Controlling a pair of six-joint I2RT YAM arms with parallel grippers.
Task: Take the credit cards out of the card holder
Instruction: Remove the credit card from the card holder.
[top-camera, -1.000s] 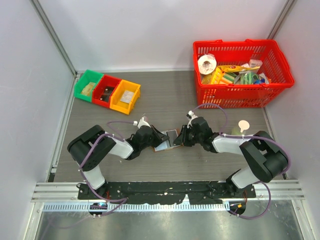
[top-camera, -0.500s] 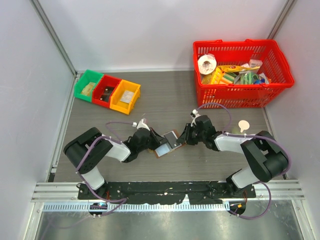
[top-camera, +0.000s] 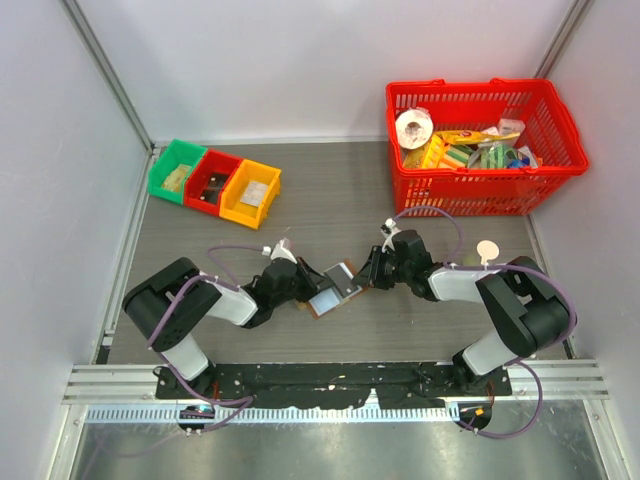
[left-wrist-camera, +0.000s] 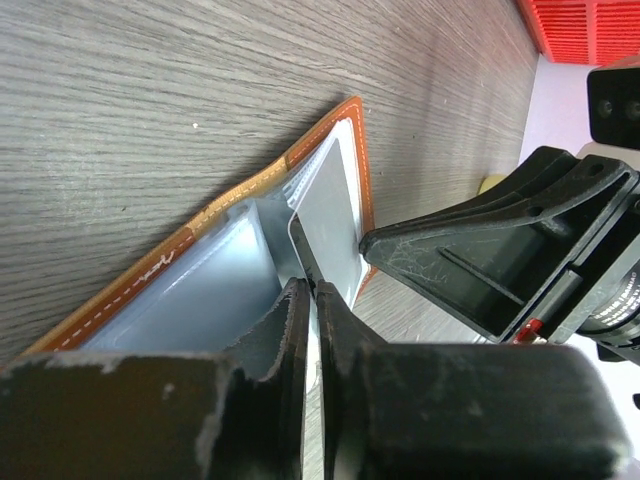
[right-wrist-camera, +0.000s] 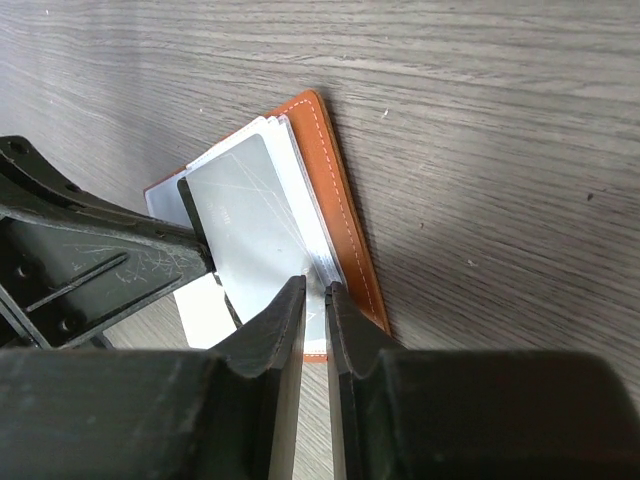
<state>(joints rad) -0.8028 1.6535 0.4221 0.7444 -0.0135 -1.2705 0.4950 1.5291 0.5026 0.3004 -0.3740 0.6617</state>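
The brown card holder (top-camera: 325, 298) lies open on the table between both arms, its pale inner panels facing up. A pale credit card (left-wrist-camera: 330, 215) sticks partly out of its pocket. My left gripper (left-wrist-camera: 306, 287) is shut on that card's near corner. From the other side, my right gripper (right-wrist-camera: 315, 287) is shut on the pale panel edge just inside the holder's brown stitched border (right-wrist-camera: 345, 240). The same card (right-wrist-camera: 245, 215) shows in the right wrist view, with the left gripper's black finger (right-wrist-camera: 120, 262) at its left edge. Other pale cards show partly behind and below it.
A red basket (top-camera: 478, 196) full of groceries stands at the back right. Green (top-camera: 175, 170), red (top-camera: 210, 180) and yellow (top-camera: 250, 193) bins sit in a row at the back left. A small pale round object (top-camera: 487, 250) lies by the right arm.
The holder has shifted slightly toward the near edge and tilted. Both grippers have stayed at its two sides, and the right one has moved a little to the right.
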